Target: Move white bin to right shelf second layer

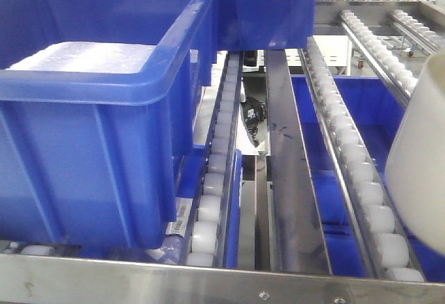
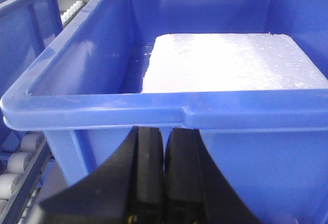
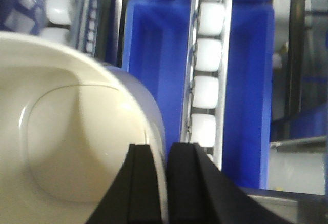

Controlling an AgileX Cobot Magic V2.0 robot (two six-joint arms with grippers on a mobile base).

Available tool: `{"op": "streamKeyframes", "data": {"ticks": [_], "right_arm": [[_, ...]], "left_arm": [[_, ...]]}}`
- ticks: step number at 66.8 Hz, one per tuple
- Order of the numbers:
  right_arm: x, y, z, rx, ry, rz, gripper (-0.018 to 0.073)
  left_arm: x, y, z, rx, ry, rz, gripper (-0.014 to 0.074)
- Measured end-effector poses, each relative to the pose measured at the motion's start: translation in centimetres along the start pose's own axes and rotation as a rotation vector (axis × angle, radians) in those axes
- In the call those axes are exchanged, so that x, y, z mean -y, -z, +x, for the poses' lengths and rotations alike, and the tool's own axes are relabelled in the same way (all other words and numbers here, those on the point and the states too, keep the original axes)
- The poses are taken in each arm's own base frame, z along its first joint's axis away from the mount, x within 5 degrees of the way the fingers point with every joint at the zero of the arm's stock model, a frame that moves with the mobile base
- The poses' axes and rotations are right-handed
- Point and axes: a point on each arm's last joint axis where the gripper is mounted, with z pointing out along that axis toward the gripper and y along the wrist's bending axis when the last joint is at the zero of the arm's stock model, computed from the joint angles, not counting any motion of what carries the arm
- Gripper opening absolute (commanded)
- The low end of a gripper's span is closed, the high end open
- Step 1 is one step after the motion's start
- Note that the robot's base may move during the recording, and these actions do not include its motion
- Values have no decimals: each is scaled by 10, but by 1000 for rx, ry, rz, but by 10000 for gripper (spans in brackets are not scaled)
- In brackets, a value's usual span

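White bin held above the roller rails

The right gripper (image 3: pixel 158 183) pinched the rim of the white bin (image 1: pixel 417 158), which hung over the right shelf second layer (image 1: pixel 361 186), right of the blue crate (image 1: pixel 104 109). The left gripper (image 2: pixel 164 178) was closed on nothing, just before that crate, which held a white foam slab (image 2: pixel 230 62).

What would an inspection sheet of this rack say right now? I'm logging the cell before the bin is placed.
Surface: roller rails sloping behind a steel front bar.
Job's things: white bin at the rack's right edge, its wall pinched by the right gripper.
Clutter: blue crate on the left rails, holding a white foam slab; more blue crates below the rails.
Grippers: left gripper shut, empty, just before the crate's rim; right shut on the bin.
Cables: nothing seen.
Surroundings: further roller racks behind.
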Motion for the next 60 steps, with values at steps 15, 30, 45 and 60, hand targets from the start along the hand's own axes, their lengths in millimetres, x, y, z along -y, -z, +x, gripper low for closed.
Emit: {"op": "streamKeyframes", "data": {"ticks": [15, 30, 45, 60], "right_arm": [[3, -13, 0, -45, -13, 8, 41], [15, -13, -2, -20, -60, 49, 41], [17, -12, -3, -10, -70, 56, 41], [17, -15, 1, -3, -71, 57, 41]], "left_arm": [[0, 0, 0, 0, 0, 0, 85], [0, 0, 0, 0, 0, 0, 85], [0, 0, 0, 0, 0, 0, 85], [0, 0, 0, 0, 0, 0, 85]]}}
